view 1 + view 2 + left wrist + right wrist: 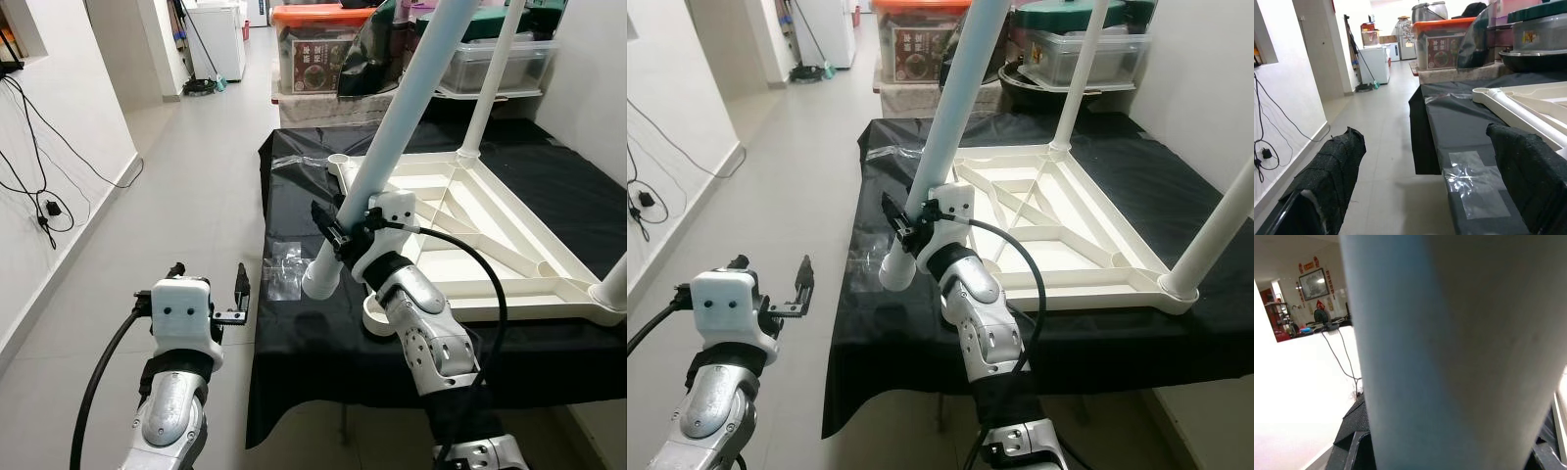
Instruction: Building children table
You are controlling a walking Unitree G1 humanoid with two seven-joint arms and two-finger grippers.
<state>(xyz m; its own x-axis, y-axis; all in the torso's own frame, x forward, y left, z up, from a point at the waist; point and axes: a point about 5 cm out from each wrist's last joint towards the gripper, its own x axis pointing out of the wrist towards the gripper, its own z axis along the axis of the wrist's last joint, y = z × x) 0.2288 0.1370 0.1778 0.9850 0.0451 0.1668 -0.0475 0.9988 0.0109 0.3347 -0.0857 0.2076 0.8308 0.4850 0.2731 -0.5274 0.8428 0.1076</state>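
Note:
An upside-down white table top (490, 235) lies on a black-covered table (294, 323). Two white legs stand in its far corner (490, 88) and near right corner (612, 284). My right gripper (338, 230) is shut on a loose white table leg (392, 137), holding it tilted; its lower end (321, 279) hangs just above and to the left of the empty near-left socket (376, 315). In the right wrist view the leg (1449, 352) sits close between the fingers. My left gripper (209, 289) is open over the floor, left of the table, holding nothing.
Plastic storage boxes (323, 49) and bins (490, 59) stand behind the table. A white wall (59, 166) with hanging cables runs along the left. A tiled corridor (196, 186) leads away left of the table. A clear plastic sheet (282, 269) lies on the black cover.

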